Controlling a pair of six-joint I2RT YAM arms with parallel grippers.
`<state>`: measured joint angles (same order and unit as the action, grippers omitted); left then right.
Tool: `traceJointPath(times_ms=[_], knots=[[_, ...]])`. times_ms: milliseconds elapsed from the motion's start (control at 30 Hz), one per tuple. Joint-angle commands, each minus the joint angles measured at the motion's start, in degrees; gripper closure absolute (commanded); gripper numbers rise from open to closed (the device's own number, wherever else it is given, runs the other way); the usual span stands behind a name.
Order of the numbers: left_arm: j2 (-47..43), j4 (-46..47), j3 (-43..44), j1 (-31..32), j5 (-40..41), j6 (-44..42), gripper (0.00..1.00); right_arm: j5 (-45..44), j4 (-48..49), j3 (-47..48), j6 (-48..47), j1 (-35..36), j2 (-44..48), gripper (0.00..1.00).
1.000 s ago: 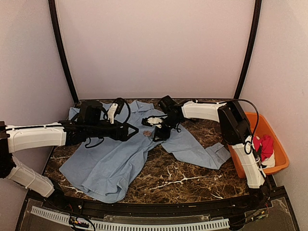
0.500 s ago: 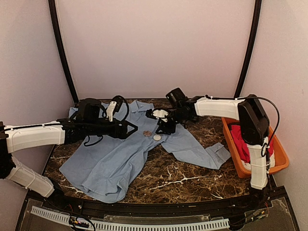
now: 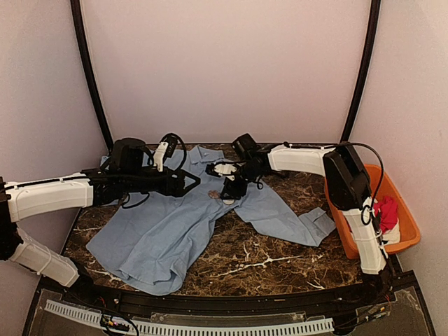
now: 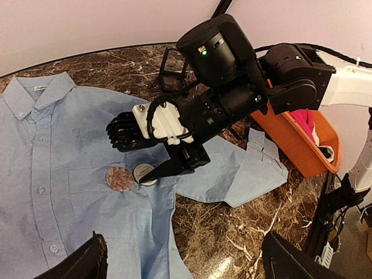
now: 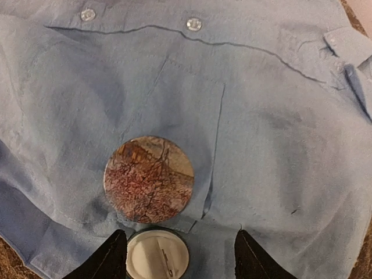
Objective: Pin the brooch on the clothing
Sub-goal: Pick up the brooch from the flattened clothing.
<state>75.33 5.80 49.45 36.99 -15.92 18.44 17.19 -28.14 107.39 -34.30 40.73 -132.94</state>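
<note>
The clothing (image 3: pixel 161 238), a light blue button-up shirt, lies spread front up on the marble table. A round brooch (image 5: pixel 149 179) with a reddish-brown face rests on its chest pocket (image 4: pixel 120 178). Just below it lies a second round badge (image 5: pixel 157 256), white back up with its pin showing. My right gripper (image 5: pixel 180 235) hangs open over the shirt; the white badge sits between its fingers, close to the left one. Over the shirt's left side, my left gripper (image 4: pixel 192 261) stands wide open with nothing in it.
An orange bin (image 3: pixel 409 238) at the table's right edge holds a red garment (image 3: pixel 385 210). A small black wire frame (image 4: pixel 174 67) stands at the back behind the right wrist. One shirt sleeve (image 3: pixel 308 227) trails toward the bin.
The right gripper drew back to the right, baring the white badge on the shirt, then came back over it with wider jaws. The left gripper has shifted slightly.
</note>
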Motion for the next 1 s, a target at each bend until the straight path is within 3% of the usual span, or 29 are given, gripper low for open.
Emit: traceJointPath(times_ms=[0, 433, 500, 667, 967], knots=[[-0.8, -1.1, -1.1, -0.3, -0.7, 0.0, 0.08, -0.7, -3.6, 0.5, 1.9, 1.0, -1.6, 0.39], [-0.5, -0.9, -1.2, -0.3, -0.9, 0.0, 0.08, -1.5, -5.4, -3.0, 1.8, 1.1, -2.7, 0.36], [-0.4, -0.9, -1.2, -0.4, -0.8, 0.0, 0.08, -1.5, -5.4, -3.8, 1.7, 1.2, -2.5, 0.41], [0.3, -0.5, -0.9, -0.3, -1.2, 0.4, 0.08, -1.3, -6.9, -3.7, 1.7, 1.1, -3.1, 0.63], [0.8, -0.6, -0.3, -0.4, -1.5, 0.4, 0.08, -2.7, -5.2, -3.8, 1.6, 1.1, -1.4, 0.64]])
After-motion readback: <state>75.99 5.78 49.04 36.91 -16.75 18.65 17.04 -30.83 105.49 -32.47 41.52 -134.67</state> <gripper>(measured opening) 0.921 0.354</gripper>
